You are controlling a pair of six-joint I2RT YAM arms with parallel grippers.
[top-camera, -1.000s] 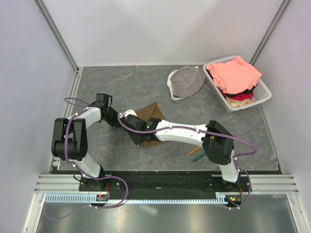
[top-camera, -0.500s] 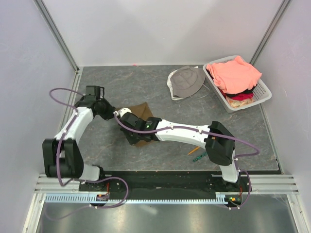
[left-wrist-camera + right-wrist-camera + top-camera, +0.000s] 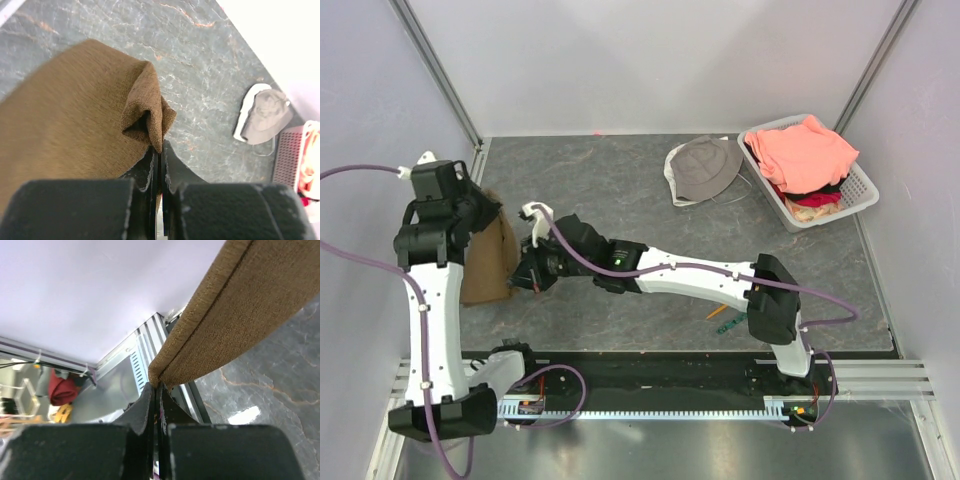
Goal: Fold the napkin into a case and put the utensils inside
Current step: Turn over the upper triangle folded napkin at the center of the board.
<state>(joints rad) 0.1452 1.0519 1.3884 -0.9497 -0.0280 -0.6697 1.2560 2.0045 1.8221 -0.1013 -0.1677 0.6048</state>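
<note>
The brown napkin (image 3: 488,262) hangs in the air at the left side of the table, doubled over, held by both grippers. My left gripper (image 3: 492,212) is raised high and shut on its upper corner (image 3: 150,120). My right gripper (image 3: 523,276) reaches across from the right and is shut on a lower corner (image 3: 165,371). The cloth stretches taut between them (image 3: 240,315). The orange fork (image 3: 717,311) and the green patterned utensil (image 3: 731,323) lie on the table by the right arm's base, far from both grippers.
A grey bucket hat (image 3: 703,168) lies at the back of the table, also in the left wrist view (image 3: 264,117). A white basket (image 3: 861,189) with salmon-pink clothes (image 3: 804,150) stands at the back right. The left wall and metal rail (image 3: 472,190) are close behind the cloth.
Both grippers have lifted the napkin off the table middle and carried it left. The left arm rose high; the right arm stretched further left.
</note>
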